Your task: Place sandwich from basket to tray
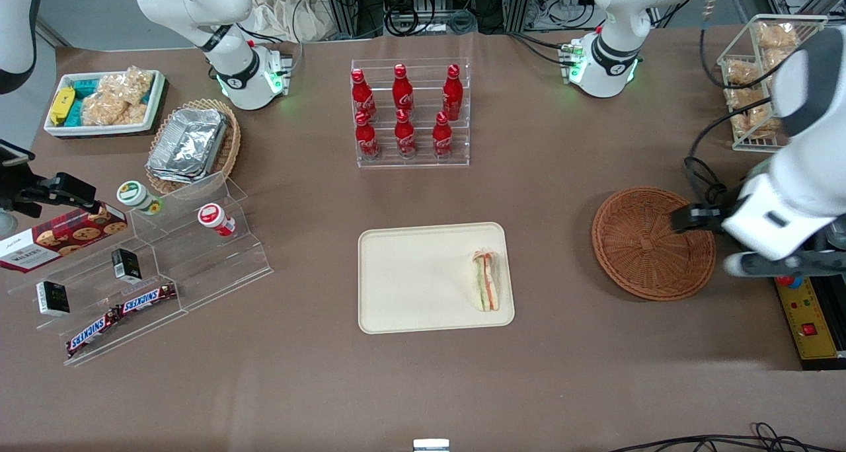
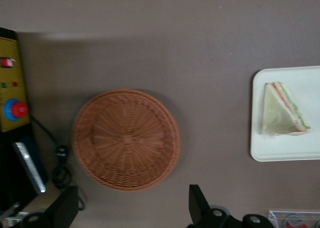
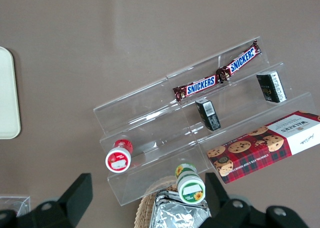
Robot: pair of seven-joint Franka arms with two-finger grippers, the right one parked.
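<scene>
Jaws of the gripper (image 2: 132, 208) are standing spread apart and holding nothing above the empty basket (image 1: 653, 242), while the sandwich (image 1: 486, 281) is already lying on the tray (image 1: 410, 277), so the task is looking done.

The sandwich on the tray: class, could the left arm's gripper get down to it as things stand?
Probably yes. The sandwich lies uncovered on the tray, nothing beside it; the open gripper hangs over the empty basket.
</scene>
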